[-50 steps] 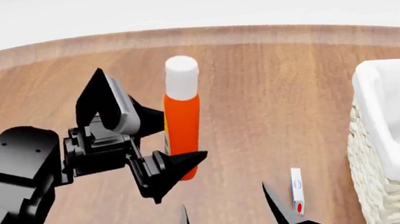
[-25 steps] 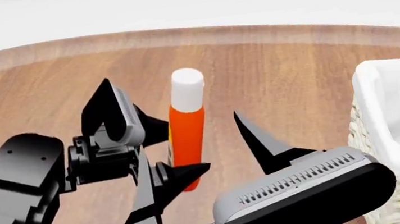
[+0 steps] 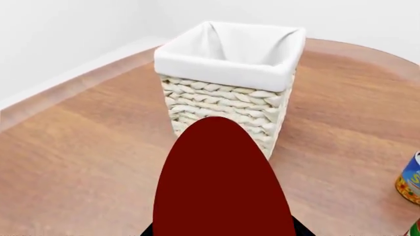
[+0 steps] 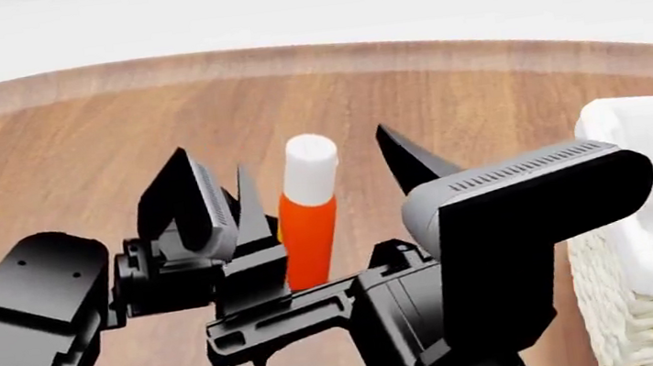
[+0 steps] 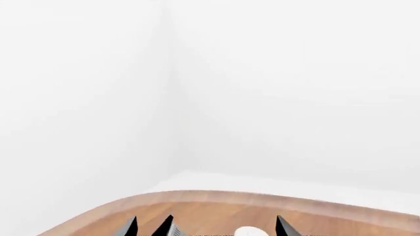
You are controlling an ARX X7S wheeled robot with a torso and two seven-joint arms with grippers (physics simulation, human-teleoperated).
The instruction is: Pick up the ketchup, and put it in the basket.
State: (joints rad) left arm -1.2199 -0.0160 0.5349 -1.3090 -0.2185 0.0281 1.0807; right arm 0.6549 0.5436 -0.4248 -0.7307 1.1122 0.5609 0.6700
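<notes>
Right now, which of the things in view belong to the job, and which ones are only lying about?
Belong to the job:
- the ketchup, standing upright between the left gripper's fingers
- the basket, with nothing visible inside it
- the right gripper, open near the bottle

Only lying about:
- a can, at the edge of the left wrist view

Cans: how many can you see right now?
1 for certain: a blue-and-yellow can at the frame edge of the left wrist view, standing on the table apart from the basket. A red sliver below it may be another; the arms could hide more.
</notes>
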